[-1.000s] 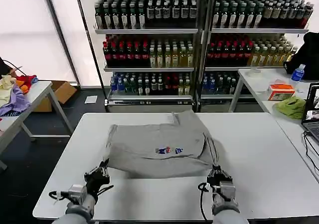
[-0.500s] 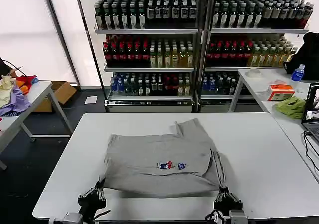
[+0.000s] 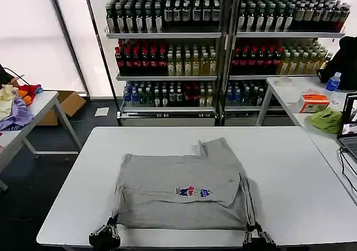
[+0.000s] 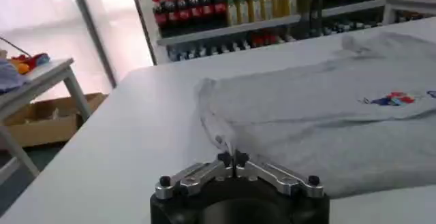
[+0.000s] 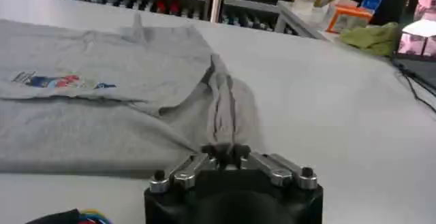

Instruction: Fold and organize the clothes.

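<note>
Head view: a light grey shirt (image 3: 181,192) lies folded on the white counter (image 3: 295,167), toward its near edge, with a small multicoloured chest print (image 3: 193,192) facing up on the upper layer. That upper layer is a flap folded over the body; its far corner rises into a small peak near the counter's middle, and the shirt's collar cannot be made out. The left hand (image 3: 105,237) sits at the shirt's near left corner and the right hand (image 3: 257,239) at its near right corner; both are cut off by the lower edge of this view, so little more than their dark tips is seen. Left wrist view: the left hand (image 4: 232,158) has its two fingers (image 4: 224,158) pressed together on a thin pinch of the shirt's (image 4: 327,120) corner, the cloth rising in a narrow ridge just beyond the tips. Right wrist view: the right hand (image 5: 225,152) is likewise clenched on the shirt (image 5: 102,103), gripping a bunched, rope-like gather of fabric that runs away from the fingertips along the garment's right side; the tips themselves are partly buried in the cloth. Beyond, on a side counter (image 3: 290,92) to the right, lies a lime-green cloth (image 3: 326,119); shelves of bottled drinks (image 3: 167,44) stand behind.
</note>
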Tool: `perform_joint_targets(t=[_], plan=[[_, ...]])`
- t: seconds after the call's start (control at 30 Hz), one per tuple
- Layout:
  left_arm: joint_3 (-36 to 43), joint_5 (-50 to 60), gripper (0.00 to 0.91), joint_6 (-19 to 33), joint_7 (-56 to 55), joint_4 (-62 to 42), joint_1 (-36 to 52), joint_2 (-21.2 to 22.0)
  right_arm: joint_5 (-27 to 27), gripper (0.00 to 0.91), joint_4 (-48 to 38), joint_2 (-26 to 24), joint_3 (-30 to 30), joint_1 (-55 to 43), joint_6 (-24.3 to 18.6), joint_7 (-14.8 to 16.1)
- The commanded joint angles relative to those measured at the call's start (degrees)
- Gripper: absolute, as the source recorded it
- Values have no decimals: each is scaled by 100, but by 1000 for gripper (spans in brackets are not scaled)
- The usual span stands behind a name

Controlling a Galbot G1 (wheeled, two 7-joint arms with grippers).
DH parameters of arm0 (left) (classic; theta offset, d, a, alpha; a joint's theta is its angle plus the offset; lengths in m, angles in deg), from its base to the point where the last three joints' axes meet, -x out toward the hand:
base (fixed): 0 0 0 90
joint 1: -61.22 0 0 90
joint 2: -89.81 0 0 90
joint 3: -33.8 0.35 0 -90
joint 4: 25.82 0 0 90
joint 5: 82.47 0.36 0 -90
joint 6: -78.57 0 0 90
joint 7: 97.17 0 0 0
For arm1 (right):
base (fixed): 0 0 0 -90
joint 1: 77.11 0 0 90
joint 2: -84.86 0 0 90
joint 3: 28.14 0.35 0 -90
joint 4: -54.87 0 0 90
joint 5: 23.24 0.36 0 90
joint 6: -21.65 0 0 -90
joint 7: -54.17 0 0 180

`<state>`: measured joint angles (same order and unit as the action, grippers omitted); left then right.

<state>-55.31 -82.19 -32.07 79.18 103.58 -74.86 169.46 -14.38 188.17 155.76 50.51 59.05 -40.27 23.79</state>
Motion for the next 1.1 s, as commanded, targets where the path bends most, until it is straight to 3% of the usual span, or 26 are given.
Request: perform_joint_targets(t=[0.03,0.37,0.7,0.8,0.87,0.97,1.1], plan=[[139,68,907,8,-5,111,-137,28,-37,907,30,-16,11,221,-7,-15],[128,-78,907,-65,18,526,-8,-11,5,907,162,79,323,337,-619,-261],[-404,-558,907,-342,-107,528,759,-170,409,907,395,210,765,-662,-332,-102],[-473,-716,907,-423,-51,516,1155,-260,611,907,318,159,934,-1167,-112,20],[-481,-898,907,-397,108,446,1487,-333,646,907,140,42,1046,-1731,-73,343],[-400,-890,907,-286,368,141,1940,-417,782,907,-127,-57,981,-2372,60,447],[-239,-1060,907,-210,666,-550,2569,-529,1367,907,-727,-385,818,-3694,296,924]])
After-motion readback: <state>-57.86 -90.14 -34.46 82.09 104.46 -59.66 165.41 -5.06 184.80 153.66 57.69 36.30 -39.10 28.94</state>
